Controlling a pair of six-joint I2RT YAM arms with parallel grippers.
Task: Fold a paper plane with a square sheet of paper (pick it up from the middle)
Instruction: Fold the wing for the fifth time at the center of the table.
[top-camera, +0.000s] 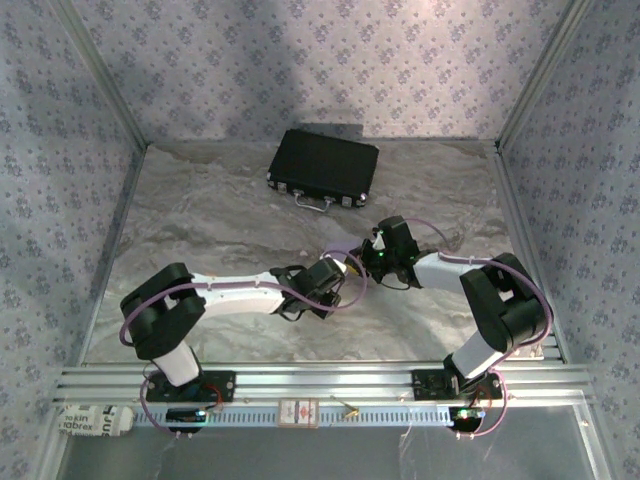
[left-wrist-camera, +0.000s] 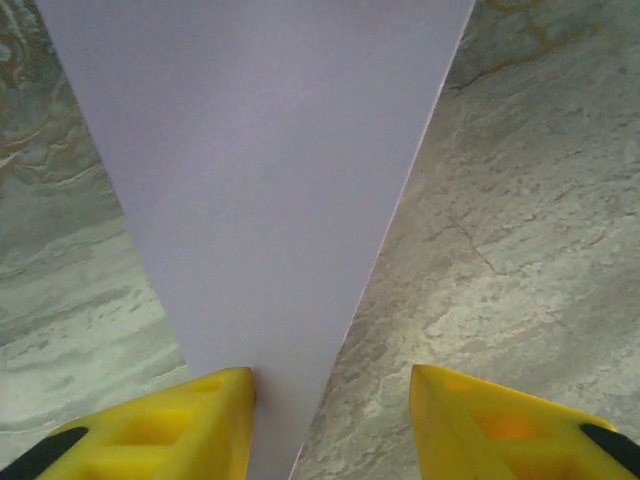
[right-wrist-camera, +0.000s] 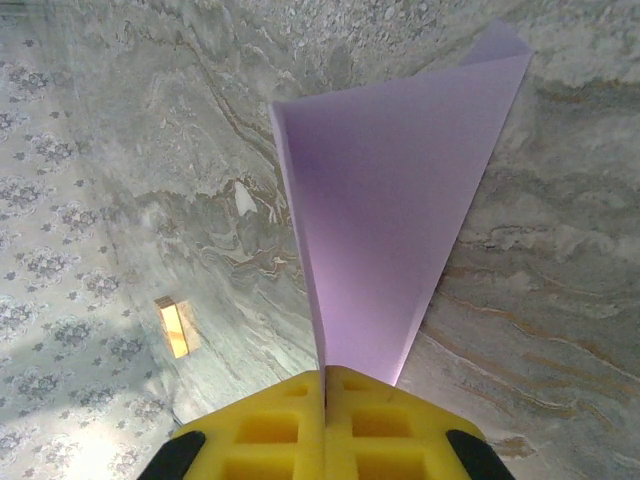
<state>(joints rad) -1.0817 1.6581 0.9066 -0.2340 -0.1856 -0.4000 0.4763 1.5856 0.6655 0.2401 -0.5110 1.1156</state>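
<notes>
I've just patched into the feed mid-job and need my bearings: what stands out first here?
The lilac paper, folded into a tall wedge, is pinched in the shut right gripper. The left gripper, with its jaws apart, has the paper's narrow end between its yellow fingers, where both arms meet mid-table. A black case lies at the back of the marbled table.

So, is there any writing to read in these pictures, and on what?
"tabrex", under a blurred word ending "kin": white packet at the near left corner.
Small card at the near edge: red print, too small to read.
Lilac paper: plain.
</notes>
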